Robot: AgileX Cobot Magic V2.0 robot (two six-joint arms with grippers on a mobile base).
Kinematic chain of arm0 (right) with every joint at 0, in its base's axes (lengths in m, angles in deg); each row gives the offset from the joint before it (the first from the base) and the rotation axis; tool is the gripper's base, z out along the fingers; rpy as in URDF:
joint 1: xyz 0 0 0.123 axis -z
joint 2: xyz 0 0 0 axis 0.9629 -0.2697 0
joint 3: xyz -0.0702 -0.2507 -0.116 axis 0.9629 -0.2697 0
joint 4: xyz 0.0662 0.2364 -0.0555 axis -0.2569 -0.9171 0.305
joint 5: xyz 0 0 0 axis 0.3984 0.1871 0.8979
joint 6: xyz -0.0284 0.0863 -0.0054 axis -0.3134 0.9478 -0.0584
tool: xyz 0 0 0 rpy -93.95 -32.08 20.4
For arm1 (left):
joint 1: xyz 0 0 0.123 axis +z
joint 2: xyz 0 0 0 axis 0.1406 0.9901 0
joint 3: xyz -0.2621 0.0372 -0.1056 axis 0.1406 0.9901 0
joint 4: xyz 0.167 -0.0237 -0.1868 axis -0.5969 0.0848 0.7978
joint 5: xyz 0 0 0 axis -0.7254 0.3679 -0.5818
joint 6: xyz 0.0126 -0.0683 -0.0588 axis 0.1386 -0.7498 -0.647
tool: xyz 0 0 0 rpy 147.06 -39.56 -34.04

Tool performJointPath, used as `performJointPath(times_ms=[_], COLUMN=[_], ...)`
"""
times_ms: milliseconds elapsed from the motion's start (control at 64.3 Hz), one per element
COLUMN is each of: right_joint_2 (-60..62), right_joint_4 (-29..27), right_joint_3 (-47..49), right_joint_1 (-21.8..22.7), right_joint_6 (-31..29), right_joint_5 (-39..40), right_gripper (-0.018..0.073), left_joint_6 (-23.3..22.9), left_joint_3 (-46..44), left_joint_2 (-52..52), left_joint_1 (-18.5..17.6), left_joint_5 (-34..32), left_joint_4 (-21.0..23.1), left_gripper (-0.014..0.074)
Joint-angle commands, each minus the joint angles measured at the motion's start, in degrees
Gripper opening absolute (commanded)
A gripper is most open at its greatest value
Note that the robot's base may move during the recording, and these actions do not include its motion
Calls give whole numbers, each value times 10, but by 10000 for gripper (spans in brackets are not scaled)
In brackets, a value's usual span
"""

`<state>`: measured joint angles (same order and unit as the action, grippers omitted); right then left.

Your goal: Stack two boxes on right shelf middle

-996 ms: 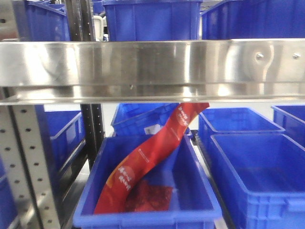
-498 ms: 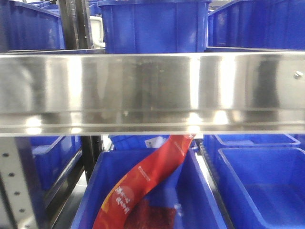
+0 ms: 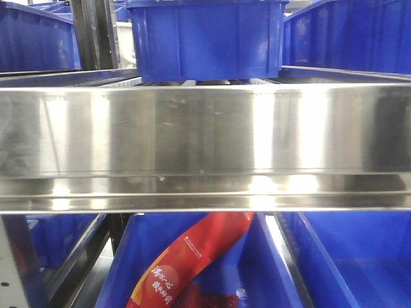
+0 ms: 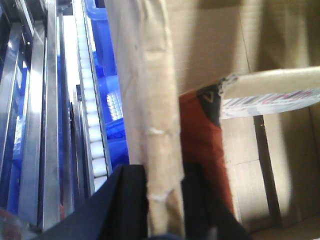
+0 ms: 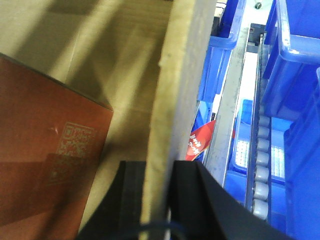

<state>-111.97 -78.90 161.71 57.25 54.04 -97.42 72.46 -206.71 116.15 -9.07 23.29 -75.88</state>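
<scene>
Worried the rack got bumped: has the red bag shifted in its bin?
No. The bag still leans from the bin's lower left up behind the rail; only the view shifted.

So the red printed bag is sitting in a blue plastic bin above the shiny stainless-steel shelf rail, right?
Not above, below. The exterior front-facing view shows the red printed bag in the blue plastic bin underneath the shiny stainless-steel shelf rail. The rest of what you said holds.

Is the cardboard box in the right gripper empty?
No, a red-brown carton with a printed square code sits inside the cardboard box, whose wall the right gripper pinches.
</scene>
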Motion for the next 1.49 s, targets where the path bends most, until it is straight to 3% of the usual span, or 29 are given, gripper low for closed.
performJointPath(times_ms=[0, 1307, 1478], right_joint_2=[7, 7, -16], right_joint_4=[9, 0, 0], right_joint_3=[5, 5, 5], right_joint_1=[4, 4, 4], right_joint_6=[-4, -4, -4], right_joint_5=[25, 28, -13], right_gripper=[-153, -153, -153], left_joint_6=[-1, -1, -1], left_joint_3=[-7, -7, -3], left_joint_2=[-6, -3, 31], left_joint_1=[-2, -2, -2], left_joint_5=[-28, -28, -18], left_joint_4=[2, 2, -25], left_gripper=[-111, -111, -111])
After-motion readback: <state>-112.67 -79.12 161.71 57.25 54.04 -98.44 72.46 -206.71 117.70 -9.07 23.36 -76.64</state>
